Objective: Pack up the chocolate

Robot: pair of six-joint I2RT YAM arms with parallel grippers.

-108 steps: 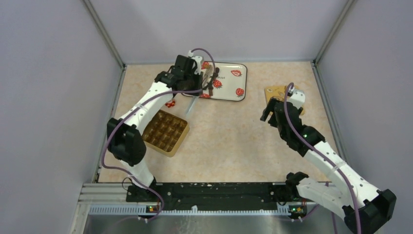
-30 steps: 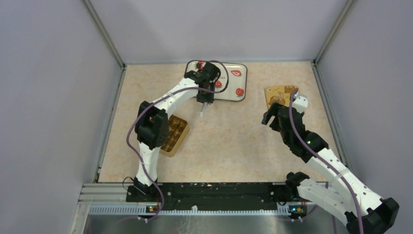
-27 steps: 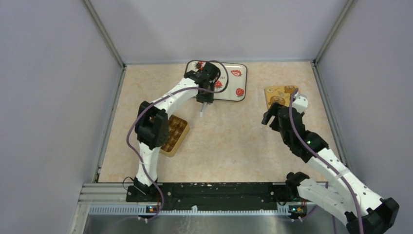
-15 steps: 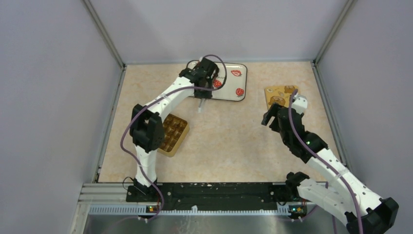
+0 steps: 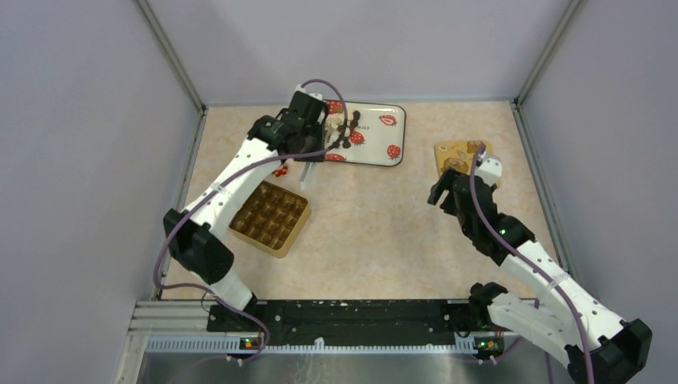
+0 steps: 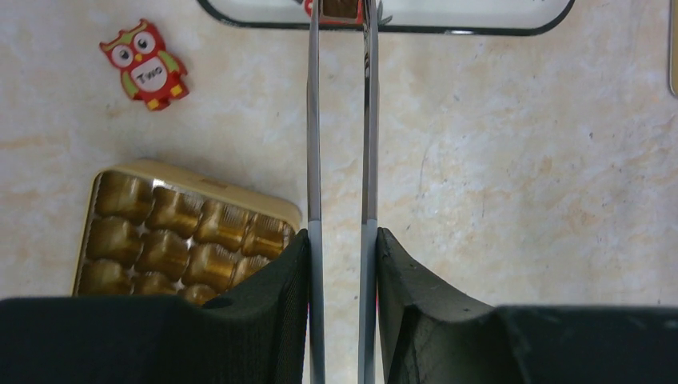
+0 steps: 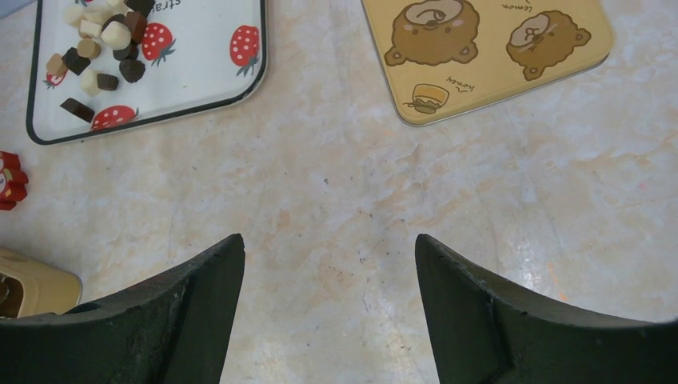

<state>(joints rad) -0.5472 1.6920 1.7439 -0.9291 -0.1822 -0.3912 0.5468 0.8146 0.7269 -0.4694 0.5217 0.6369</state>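
The left gripper (image 6: pixel 342 18), fitted with two long thin metal blades, stands narrow and pinches one small brown chocolate piece (image 6: pixel 342 7) between its tips. In the left wrist view the tips line up with the near dark rim of the white rectangular tray printed with red strawberries (image 7: pixel 200 84), though I cannot tell how high they hang above the table. The rest of the chocolate (image 7: pixel 100 44), a loose heap of dark brown, light brown and cream-white bits, lies at the tray's left end, and in the top view the left arm's wrist covers part of that end. A small red owl figure (image 6: pixel 145 64) marked "Two" lies on the beige marbled table top (image 5: pixel 384 232) between the tray and the gold moulded box insert (image 6: pixel 176 232) with its square cells, to the left of the blades and apart from both. The right gripper (image 7: pixel 328 238) stands wide, holding nothing between its black jaws, over the table top and well apart from the chocolate. Just beyond it, at the table's right side, lies the yellow square lid printed with brown bears (image 7: pixel 488 56), flat and apart from the tray
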